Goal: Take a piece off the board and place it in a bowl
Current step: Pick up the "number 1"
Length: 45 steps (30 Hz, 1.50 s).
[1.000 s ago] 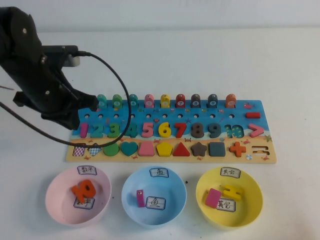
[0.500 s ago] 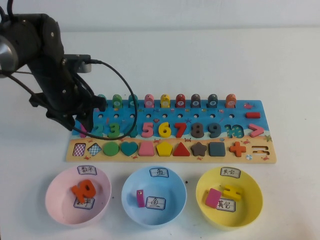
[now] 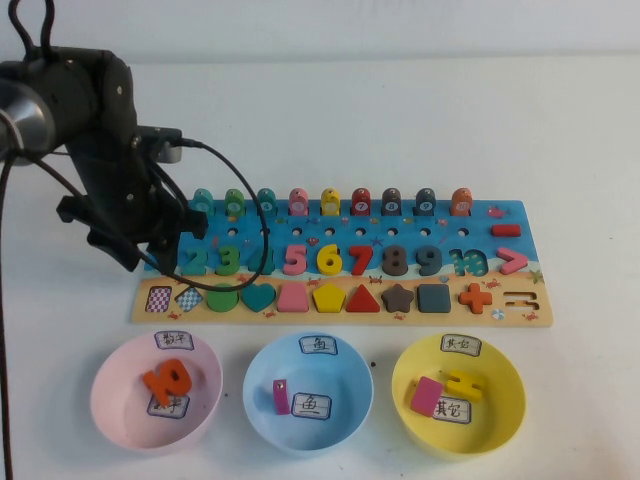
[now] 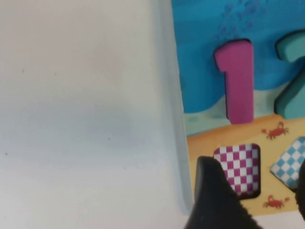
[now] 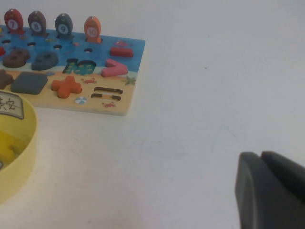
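Note:
The magenta piece "1" [image 4: 237,81] lies in its slot at the left end of the board [image 3: 520,208], next to the teal "2" [image 4: 291,71]. My left gripper [image 3: 160,255] hovers over that end of the board and hides the piece in the high view. It [image 4: 257,200] is open, with one dark finger [image 4: 214,200] over the board's edge and nothing between its fingers; the checkered square [image 4: 238,167] lies below the gap, the piece just beyond it. The pink bowl [image 3: 110,400] stands in front of the board and holds an orange "10" [image 3: 167,380]. My right gripper [image 5: 271,191] is shut over bare table, right of the board [image 5: 128,52].
A blue bowl [image 3: 350,400] with a pink piece and a yellow bowl [image 3: 500,410] with two pieces [image 3: 445,390] stand right of the pink bowl. The left arm's black cable [image 3: 240,190] loops over the numerals. Pegs [image 3: 330,200] line the board's far edge.
The left arm has swung right and down over the board's left end, covering the "1" in the high view. Its gripper went from shut to open.

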Available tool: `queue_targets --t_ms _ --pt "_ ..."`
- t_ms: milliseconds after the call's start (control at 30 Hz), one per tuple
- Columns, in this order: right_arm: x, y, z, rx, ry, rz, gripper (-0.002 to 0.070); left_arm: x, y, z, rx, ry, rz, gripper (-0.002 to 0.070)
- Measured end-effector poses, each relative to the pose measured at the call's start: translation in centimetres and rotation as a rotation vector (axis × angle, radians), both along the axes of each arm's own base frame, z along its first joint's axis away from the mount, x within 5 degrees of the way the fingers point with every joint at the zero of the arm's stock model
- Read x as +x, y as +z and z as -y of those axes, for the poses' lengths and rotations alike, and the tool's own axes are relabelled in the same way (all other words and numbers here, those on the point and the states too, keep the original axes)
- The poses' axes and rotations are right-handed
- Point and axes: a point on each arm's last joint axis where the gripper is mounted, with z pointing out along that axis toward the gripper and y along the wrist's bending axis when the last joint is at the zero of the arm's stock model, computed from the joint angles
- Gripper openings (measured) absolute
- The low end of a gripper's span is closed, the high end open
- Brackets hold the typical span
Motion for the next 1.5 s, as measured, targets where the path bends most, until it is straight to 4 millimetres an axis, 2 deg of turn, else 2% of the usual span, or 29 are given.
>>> queue_targets --t_ms 400,1000,1267,1500 --pt "0.0 0.0 0.0 0.0 0.0 0.0 -0.0018 1.1 -1.9 0.3 -0.008 -0.001 0.036 0.0323" --pt "0.0 0.0 0.0 0.0 0.0 0.0 -0.0018 1.5 -2.5 0.4 -0.011 0.0 0.038 0.0323" --pt "0.0 0.0 0.0 0.0 0.0 0.0 -0.0018 1.5 -2.5 0.4 -0.017 0.002 0.038 0.0243" --pt "0.0 0.0 0.0 0.0 0.0 0.0 -0.0018 1.5 -2.5 0.4 -0.018 0.006 0.036 0.0227"
